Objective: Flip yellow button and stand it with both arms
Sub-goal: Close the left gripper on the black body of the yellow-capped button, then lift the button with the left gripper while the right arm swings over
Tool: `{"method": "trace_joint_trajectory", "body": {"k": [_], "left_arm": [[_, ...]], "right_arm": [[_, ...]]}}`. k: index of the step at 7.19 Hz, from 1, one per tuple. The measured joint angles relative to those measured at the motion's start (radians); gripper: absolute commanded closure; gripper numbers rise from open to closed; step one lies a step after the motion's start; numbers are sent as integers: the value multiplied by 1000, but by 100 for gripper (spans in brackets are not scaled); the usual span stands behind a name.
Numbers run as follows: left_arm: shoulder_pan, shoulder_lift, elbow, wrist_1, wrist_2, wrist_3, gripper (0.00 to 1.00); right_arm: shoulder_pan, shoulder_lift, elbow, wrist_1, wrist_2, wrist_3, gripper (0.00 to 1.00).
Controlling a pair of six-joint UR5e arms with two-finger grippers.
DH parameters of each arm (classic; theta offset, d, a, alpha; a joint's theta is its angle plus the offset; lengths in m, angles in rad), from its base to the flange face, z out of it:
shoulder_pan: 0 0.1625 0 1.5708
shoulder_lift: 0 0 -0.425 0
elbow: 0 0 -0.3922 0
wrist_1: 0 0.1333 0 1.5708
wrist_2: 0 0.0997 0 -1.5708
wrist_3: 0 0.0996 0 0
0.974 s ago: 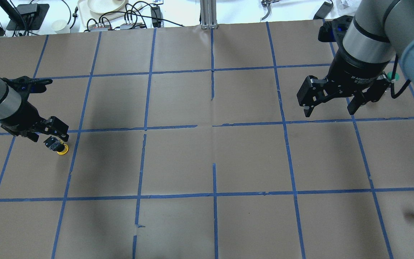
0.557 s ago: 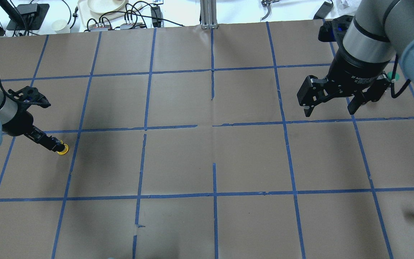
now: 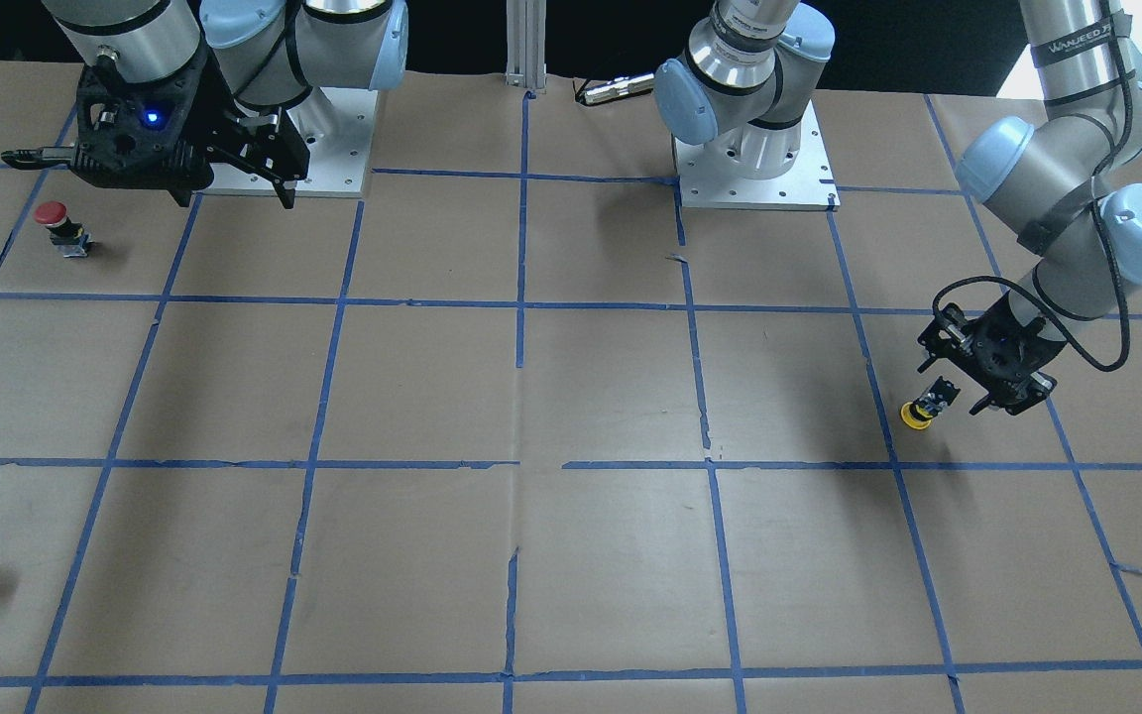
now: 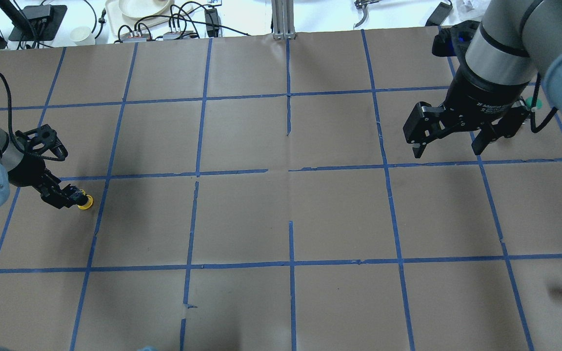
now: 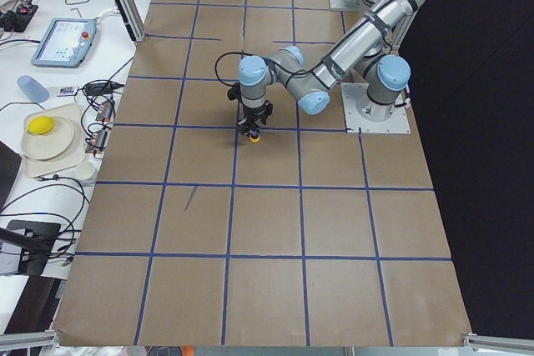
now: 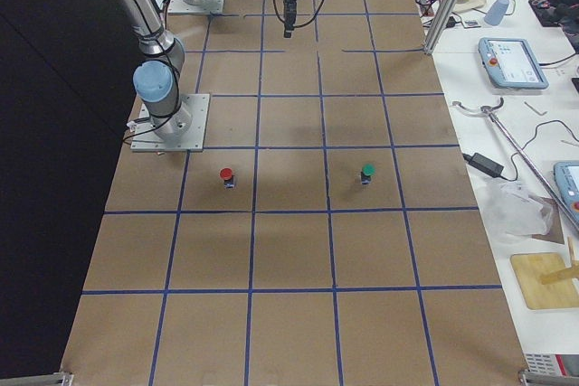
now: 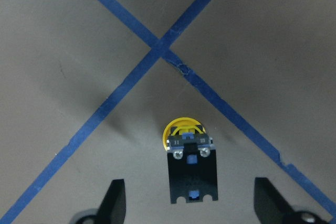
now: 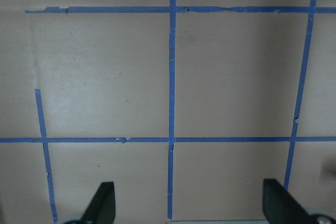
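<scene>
Brown taped worktop (image 4: 242,219); far left, left gripper (image 7: 189,187) freshly swivelled at the wrist, spread wide astride yellow button (image 4: 85,202), resting cap-down and tilted; looks lined up for a grasp; far right, right gripper (image 4: 448,151) wide, empty, unmoved.

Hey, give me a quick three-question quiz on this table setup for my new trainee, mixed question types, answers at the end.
1. True or false: the right gripper grips the yellow button.
2. In the left wrist view, the left gripper is: A) shut on the yellow button; B) open, jaws either side of it, not touching; C) open, nothing between its jaws.
3. Fill in: in the exterior right view, a ____-capped button stands in the same row of squares as the red button.
Key: 1 false; 2 B; 3 green, the green button.
</scene>
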Motion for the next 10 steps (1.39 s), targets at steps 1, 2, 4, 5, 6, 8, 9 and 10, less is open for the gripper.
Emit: {"method": "trace_joint_trajectory", "body": {"k": [1, 2, 4, 5, 6, 8, 9, 10], "left_arm": [[-1, -4, -1, 2, -1, 4, 71], [-2, -8, -1, 3, -2, 5, 83], [-3, -11, 5, 7, -17, 9, 87], [-5, -11, 8, 6, -74, 12, 87], [-12, -4, 10, 0, -193, 20, 87], [-59, 13, 5, -12, -482, 88, 87], [-100, 13, 1, -26, -630, 111, 87], [-145, 12, -13, -49, -776, 121, 87]], "right_arm": [[0, 0, 0, 1, -1, 0, 0], [0, 0, 1, 1, -1, 0, 0], [0, 2, 0, 1, -2, -1, 0], [-1, 3, 0, 1, -1, -1, 0], [-4, 5, 0, 0, 0, -1, 0], [-9, 9, -3, 0, 1, 0, 0], [-11, 14, -6, 1, 6, 15, 0], [-12, 25, -14, 0, 13, 71, 0]]}}
